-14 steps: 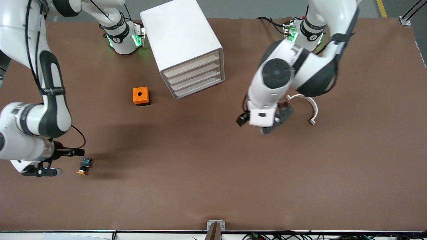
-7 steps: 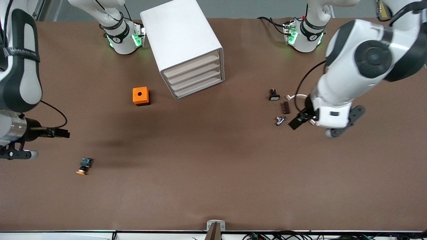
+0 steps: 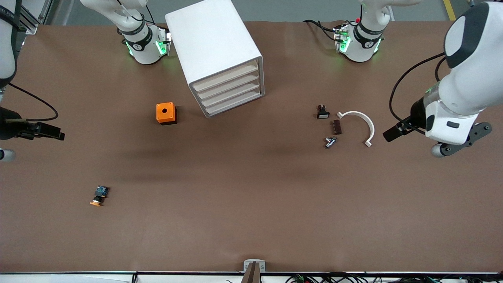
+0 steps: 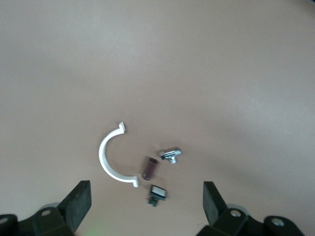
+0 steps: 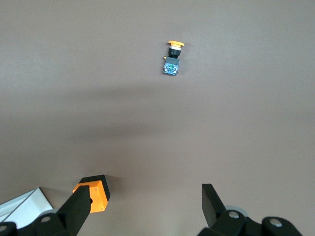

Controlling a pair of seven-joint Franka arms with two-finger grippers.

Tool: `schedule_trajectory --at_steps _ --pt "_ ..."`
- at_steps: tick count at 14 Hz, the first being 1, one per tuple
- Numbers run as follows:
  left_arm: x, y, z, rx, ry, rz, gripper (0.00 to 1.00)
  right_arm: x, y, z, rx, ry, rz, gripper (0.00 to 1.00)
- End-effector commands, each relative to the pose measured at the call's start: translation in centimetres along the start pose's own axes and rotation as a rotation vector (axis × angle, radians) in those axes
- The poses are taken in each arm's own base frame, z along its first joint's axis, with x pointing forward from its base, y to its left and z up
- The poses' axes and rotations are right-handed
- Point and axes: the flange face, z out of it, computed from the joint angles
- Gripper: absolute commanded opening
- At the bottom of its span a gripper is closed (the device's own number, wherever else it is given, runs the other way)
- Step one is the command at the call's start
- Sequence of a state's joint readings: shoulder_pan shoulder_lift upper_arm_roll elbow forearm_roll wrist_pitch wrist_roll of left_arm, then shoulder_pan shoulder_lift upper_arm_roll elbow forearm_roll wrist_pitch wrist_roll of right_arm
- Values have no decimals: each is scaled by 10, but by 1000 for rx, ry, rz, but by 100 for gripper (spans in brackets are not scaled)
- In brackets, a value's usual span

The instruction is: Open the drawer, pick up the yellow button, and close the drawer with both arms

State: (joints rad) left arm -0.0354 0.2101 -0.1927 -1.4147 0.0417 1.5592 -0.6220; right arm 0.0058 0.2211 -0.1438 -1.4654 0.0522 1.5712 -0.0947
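Your button (image 3: 99, 195) lies loose on the worktop (image 3: 243, 204) toward the right arm's end, nearer the front camera than the orange box (image 3: 166, 113). Right claw (image 5: 142, 209) hangs high, fingers spread, gripping nothing. Left claw (image 4: 146, 209) is spread too, over the white arc (image 3: 359, 125), and the drawer unit (image 3: 220, 59) sits shut.

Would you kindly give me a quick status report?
Left gripper and right gripper open, empty, at table ends. Button lying on table, cabinet drawers shut. Nothing obstructing.

High front camera overlooks the table (image 3: 251, 220); wrist cameras look down from well above
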Motion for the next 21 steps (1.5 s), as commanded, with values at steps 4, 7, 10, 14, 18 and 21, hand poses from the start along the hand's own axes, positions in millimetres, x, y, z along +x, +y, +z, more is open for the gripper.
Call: schedule_trajectory --at_steps 4,7,10,14,18,21 --pt "-46 -64 -23 26 53 248 100 -2 0 -23 2 48 -1 100" --pt "-71 -93 -33 33 67 309 100 -7 6 -43 4 78 6 100" --pt "-80 -100 -43 30 84 333 100 -25 9 -51 14 2 26 100" --pt "-99 -97 -51 12 91 351 100 -56 24 -74 26 17 49 100" --pt "-115 -103 -50 10 93 359 100 -82 15 -80 25 18 18 100" --pt "-117 -102 -52 -4 92 359 100 -84 7 -80 19 20 -4 100"
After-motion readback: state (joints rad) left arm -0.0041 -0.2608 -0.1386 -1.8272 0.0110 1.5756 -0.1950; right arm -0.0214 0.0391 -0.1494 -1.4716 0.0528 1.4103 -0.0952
